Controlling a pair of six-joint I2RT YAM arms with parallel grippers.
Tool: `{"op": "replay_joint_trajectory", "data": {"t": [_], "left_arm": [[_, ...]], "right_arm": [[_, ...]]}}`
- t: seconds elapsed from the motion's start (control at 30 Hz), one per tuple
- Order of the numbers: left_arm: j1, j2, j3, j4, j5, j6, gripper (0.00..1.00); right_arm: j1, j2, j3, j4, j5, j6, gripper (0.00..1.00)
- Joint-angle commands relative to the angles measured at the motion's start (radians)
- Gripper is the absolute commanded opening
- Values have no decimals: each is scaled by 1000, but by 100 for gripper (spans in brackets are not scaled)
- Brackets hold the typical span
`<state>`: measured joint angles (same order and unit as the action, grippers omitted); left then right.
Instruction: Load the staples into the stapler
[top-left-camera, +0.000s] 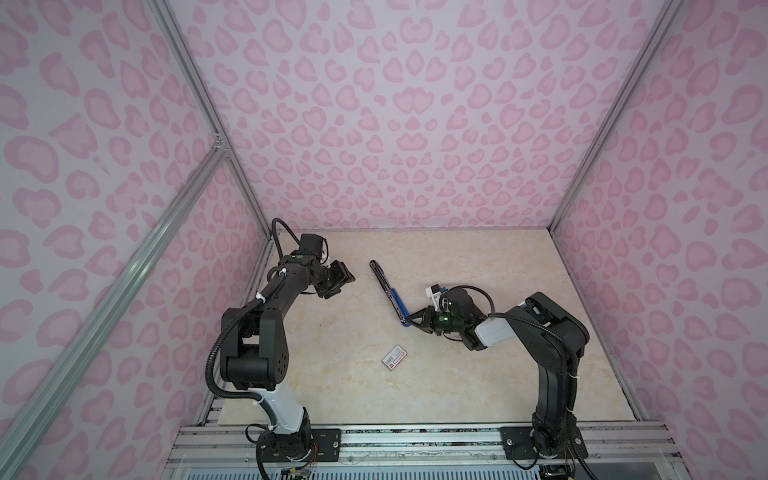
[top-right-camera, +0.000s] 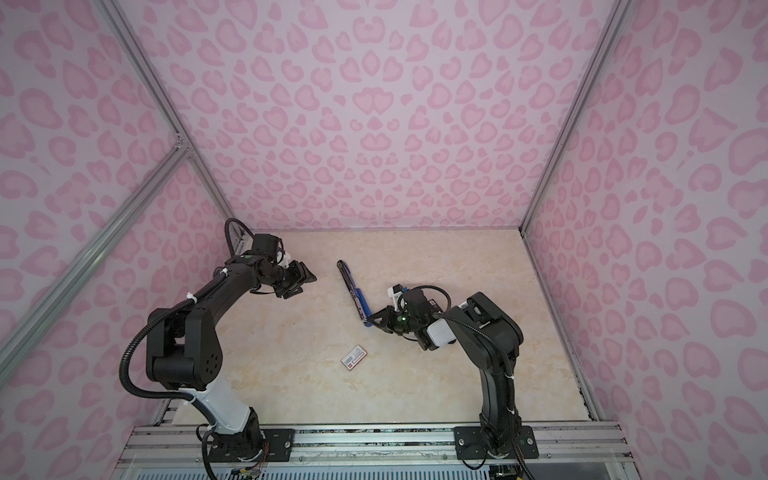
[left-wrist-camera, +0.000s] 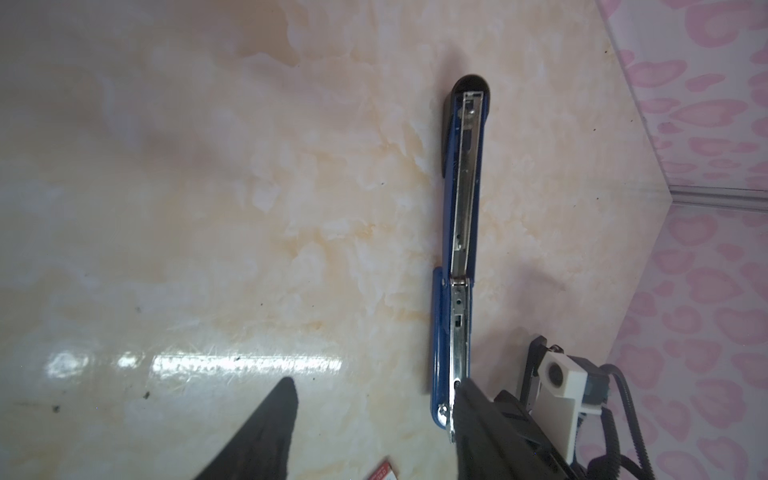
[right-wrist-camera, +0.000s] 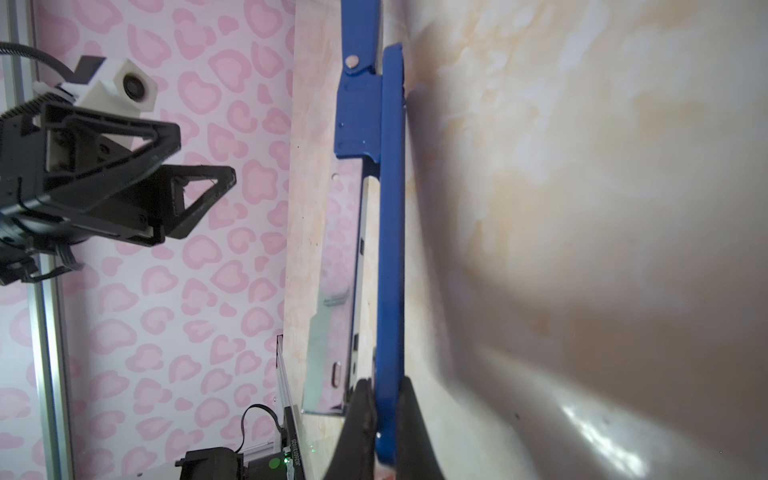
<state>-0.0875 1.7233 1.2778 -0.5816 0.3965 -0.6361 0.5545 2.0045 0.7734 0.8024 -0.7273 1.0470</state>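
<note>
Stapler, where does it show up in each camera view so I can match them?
Top view: stapler lying diagonally on the table, near its middle.
Top view: stapler same spot, likewise diagonal.
Left wrist: stapler opened out, running away from the camera.
Right wrist: stapler fills the picture's middle, blue arm lengthwise.
Shared landmark: right gripper clamped on its blue end, in top views and right wrist.

stapler (left-wrist-camera: 461, 208): glossy blue shell, shiny metal channel | table (left-wrist-camera: 208, 208): glossy marble-look | box (top-left-camera: 394, 357): printed card

Pink heart-print walls (top-left-camera: 415, 104) — glossy beige marbled tabletop (top-left-camera: 478, 374), aluminium rails (top-left-camera: 415, 441).
</note>
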Motion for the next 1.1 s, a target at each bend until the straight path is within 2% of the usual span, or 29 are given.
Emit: {"op": "replay_joint_trajectory", "data": {"t": [0.0,0.13,0.37,0.6,0.7,1.07], "left_arm": [[-21,-37,-42,38,2,-10,63],[-66,-65,-86,49,-16,-14,63],[-138,-93,-137,57,-52,0,63],[-189,-124,-180,51,-100,33,63],[-209,-137,-198,52,-103,41,63],[-324,-199,-262,43,-141,91,64]], "right_arm": [[-3,20,7,-59,25,60,6],[-9,14,1,-109,58,41,19],[-31,-44,-9,-222,99,-23,31],[-47,-133,15,-450,161,-171,36],[-54,-159,51,-581,162,-246,35],[-52,-353,-17,-706,231,-383,38]]}}
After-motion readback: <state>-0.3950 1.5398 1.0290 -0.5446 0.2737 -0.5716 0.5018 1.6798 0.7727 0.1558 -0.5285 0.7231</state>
